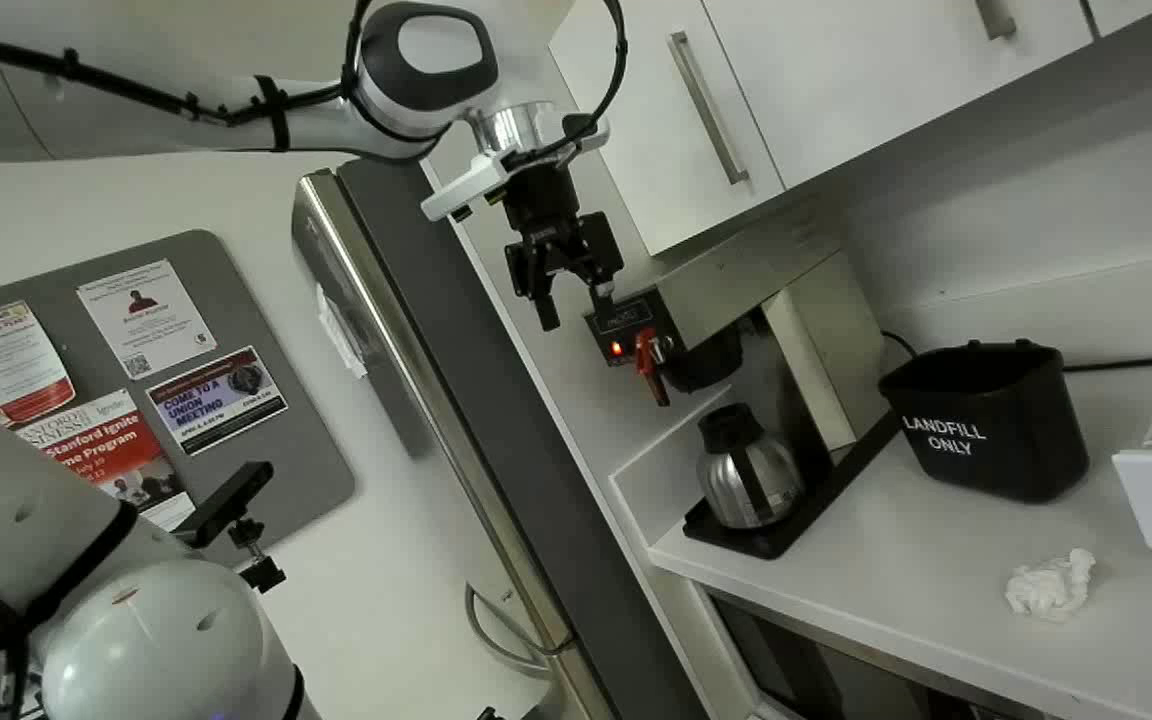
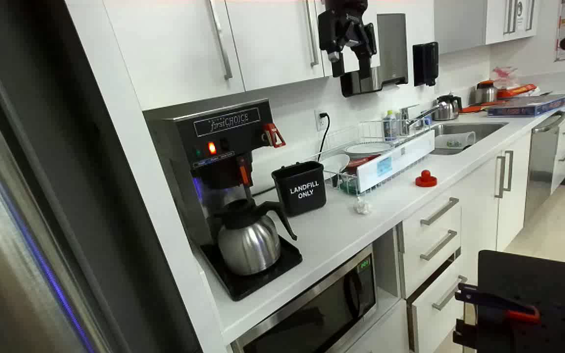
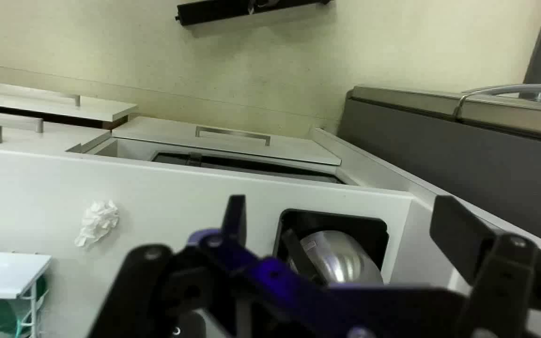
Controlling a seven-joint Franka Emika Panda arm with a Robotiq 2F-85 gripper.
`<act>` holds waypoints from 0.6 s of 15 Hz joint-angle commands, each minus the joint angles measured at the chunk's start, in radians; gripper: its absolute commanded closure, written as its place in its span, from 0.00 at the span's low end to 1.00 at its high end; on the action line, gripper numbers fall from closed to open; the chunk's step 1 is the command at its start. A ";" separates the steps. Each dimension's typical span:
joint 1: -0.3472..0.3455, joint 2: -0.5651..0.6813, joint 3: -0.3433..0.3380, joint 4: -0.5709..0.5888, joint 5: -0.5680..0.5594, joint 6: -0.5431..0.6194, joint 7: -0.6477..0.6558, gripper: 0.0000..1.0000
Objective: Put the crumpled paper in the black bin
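The crumpled paper (image 1: 1048, 588) is a small white wad on the white counter, near its front edge. It also shows in an exterior view (image 2: 362, 206), and left of the jaws in the wrist view (image 3: 97, 221). The black bin (image 1: 1001, 435) stands upright on the counter behind the paper, open at the top, with "LANDFILL ONLY" on its side; it shows in an exterior view (image 2: 300, 189) too. In the wrist view the gripper mostly hides it. My gripper (image 1: 576, 305) is open and empty, high above the counter near the coffee machine; its fingers (image 3: 341, 211) are spread wide.
The coffee machine (image 2: 228, 132) and steel carafe (image 2: 249, 245) stand beside the bin. A dish rack (image 2: 395, 159) with dishes is on the bin's other side. A red knobbed object (image 2: 425, 179) lies near the counter edge. Upper cabinets (image 1: 836, 80) and a fridge (image 1: 496, 420) border the arm.
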 commanded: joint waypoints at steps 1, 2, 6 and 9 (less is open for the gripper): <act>-0.022 0.003 0.018 0.002 0.007 -0.002 -0.007 0.00; -0.022 0.003 0.018 0.002 0.007 -0.002 -0.007 0.00; -0.029 0.005 0.027 -0.010 -0.014 0.043 0.020 0.00; -0.066 0.028 0.013 -0.046 -0.045 0.205 0.053 0.00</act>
